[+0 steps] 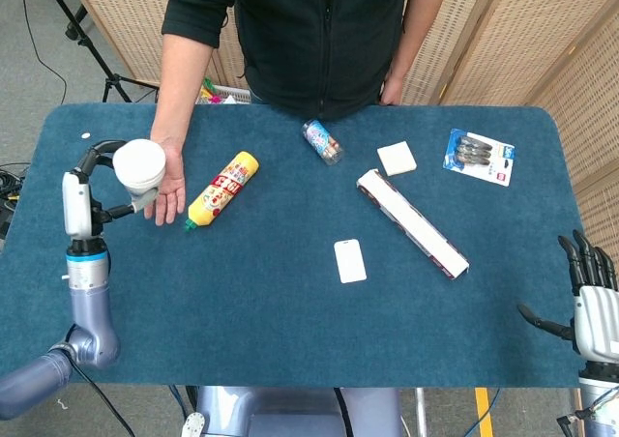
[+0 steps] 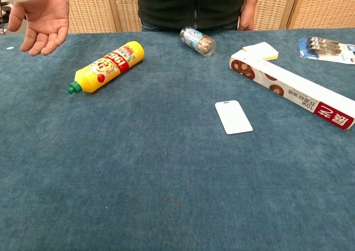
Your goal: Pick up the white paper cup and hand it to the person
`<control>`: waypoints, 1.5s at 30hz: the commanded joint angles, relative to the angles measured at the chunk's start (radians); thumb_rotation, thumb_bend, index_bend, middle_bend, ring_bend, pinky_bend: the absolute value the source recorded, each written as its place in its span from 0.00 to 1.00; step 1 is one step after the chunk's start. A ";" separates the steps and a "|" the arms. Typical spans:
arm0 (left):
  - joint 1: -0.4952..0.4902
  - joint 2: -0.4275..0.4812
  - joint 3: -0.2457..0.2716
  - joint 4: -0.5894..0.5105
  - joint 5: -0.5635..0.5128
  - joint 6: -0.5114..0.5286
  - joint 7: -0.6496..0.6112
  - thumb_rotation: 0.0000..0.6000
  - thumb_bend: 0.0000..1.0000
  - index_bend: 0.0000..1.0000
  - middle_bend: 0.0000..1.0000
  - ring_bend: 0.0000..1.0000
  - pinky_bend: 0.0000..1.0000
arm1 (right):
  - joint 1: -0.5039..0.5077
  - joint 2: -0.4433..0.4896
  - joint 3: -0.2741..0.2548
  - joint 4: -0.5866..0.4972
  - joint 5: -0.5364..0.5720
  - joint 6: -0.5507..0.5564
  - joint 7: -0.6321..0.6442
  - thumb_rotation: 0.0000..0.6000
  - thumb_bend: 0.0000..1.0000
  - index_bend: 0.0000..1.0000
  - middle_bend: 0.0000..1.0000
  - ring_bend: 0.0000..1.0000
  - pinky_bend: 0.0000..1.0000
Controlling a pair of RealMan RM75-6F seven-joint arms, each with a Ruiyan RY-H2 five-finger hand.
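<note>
Left hand [image 1: 82, 200] clamped on white paper cup [image 1: 140, 165], held above person's open palm [image 1: 166, 188] for handover; right hand [image 1: 590, 306] idle, fingers apart.

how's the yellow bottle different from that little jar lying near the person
The yellow bottle is longer, opaque yellow with a red label and a green cap. The jar is shorter, clear, with a colourful label. The bottle lies nearer the person's hand; the jar lies nearer the person's torso. Both lie on their sides on the blue table.
</note>
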 commanded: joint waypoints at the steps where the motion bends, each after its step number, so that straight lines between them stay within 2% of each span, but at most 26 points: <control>1: 0.004 -0.038 -0.013 0.082 -0.022 -0.024 -0.071 1.00 0.04 0.42 0.47 0.35 0.50 | 0.001 -0.001 0.001 0.001 0.002 -0.002 -0.001 1.00 0.00 0.00 0.00 0.00 0.00; 8: 0.001 -0.079 0.001 0.164 -0.025 -0.055 -0.114 1.00 0.04 0.42 0.47 0.35 0.50 | 0.000 -0.002 0.001 0.002 0.002 0.000 0.000 1.00 0.00 0.00 0.00 0.00 0.00; 21: -0.011 -0.116 0.018 0.223 0.004 -0.046 -0.136 1.00 0.02 0.42 0.47 0.35 0.50 | -0.002 0.002 0.003 0.003 0.004 0.001 0.010 1.00 0.00 0.00 0.00 0.00 0.00; 23: -0.015 -0.122 0.021 0.239 0.001 -0.061 -0.132 1.00 0.00 0.40 0.38 0.31 0.50 | -0.002 0.004 0.002 0.004 0.004 0.001 0.012 1.00 0.00 0.00 0.00 0.00 0.00; 24: -0.016 -0.124 0.023 0.246 0.001 -0.068 -0.132 1.00 0.00 0.34 0.27 0.23 0.44 | -0.002 0.004 0.002 0.004 0.004 0.001 0.013 1.00 0.00 0.00 0.00 0.00 0.00; 25: -0.018 -0.125 0.030 0.252 0.005 -0.077 -0.137 1.00 0.00 0.23 0.14 0.13 0.33 | -0.002 0.004 0.002 0.004 0.004 0.001 0.013 1.00 0.00 0.00 0.00 0.00 0.00; 26: -0.017 -0.120 0.042 0.252 0.015 -0.084 -0.150 1.00 0.00 0.14 0.06 0.06 0.23 | -0.002 0.004 0.003 0.004 0.005 0.001 0.013 1.00 0.00 0.00 0.00 0.00 0.00; 27: -0.016 -0.111 0.056 0.248 0.030 -0.092 -0.172 1.00 0.00 0.05 0.00 0.00 0.10 | -0.003 0.005 0.003 0.004 0.005 0.001 0.013 1.00 0.00 0.00 0.00 0.00 0.00; 28: -0.014 -0.100 0.067 0.242 0.040 -0.099 -0.194 1.00 0.00 0.01 0.00 0.00 0.03 | -0.003 0.005 0.003 0.004 0.005 0.001 0.014 1.00 0.00 0.00 0.00 0.00 0.00; 30: -0.009 -0.080 0.068 0.224 0.045 -0.100 -0.220 1.00 0.00 0.00 0.00 0.00 0.00 | -0.002 0.005 0.003 0.004 0.006 0.000 0.014 1.00 0.00 0.00 0.00 0.00 0.00; 38: 0.012 -0.025 0.050 0.152 0.053 -0.045 -0.243 1.00 0.00 0.00 0.00 0.00 0.00 | -0.002 0.003 -0.001 0.001 0.001 -0.001 0.008 1.00 0.00 0.00 0.00 0.00 0.00; 45: 0.059 0.099 0.049 -0.015 0.097 0.040 -0.215 1.00 0.00 0.00 0.00 0.00 0.00 | -0.003 0.006 -0.001 -0.002 0.001 -0.001 0.012 1.00 0.00 0.00 0.00 0.00 0.00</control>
